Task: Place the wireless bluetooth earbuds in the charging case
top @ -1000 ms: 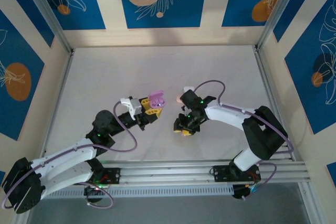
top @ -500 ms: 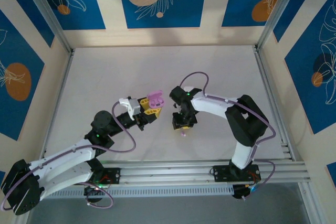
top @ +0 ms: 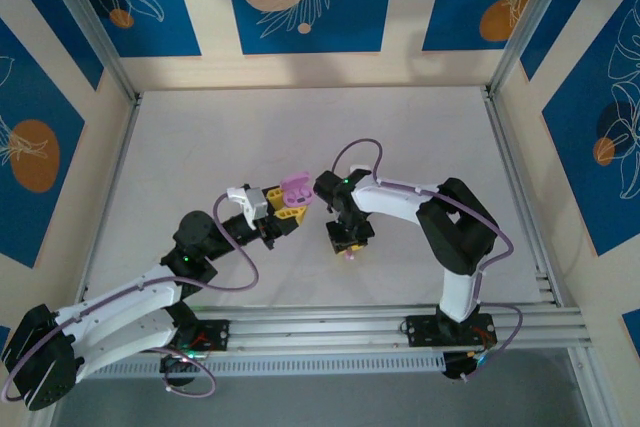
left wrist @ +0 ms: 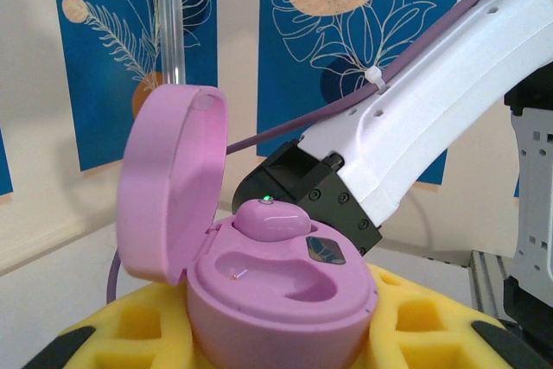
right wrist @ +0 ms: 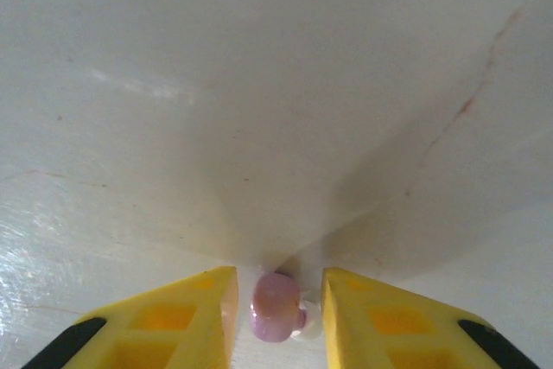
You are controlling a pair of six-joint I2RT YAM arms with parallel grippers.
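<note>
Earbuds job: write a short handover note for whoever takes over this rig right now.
Left gripper: jaws shut on the open pink charging case, lid up.
Right gripper: pointing down, jaws flanking a loose pink earbud lying on the table; I can't confirm a grip.
Done: one seated earbud rests in the case's far slot.
Left: probably grip and lift the loose bud, then seat it in the empty near slot.
</note>
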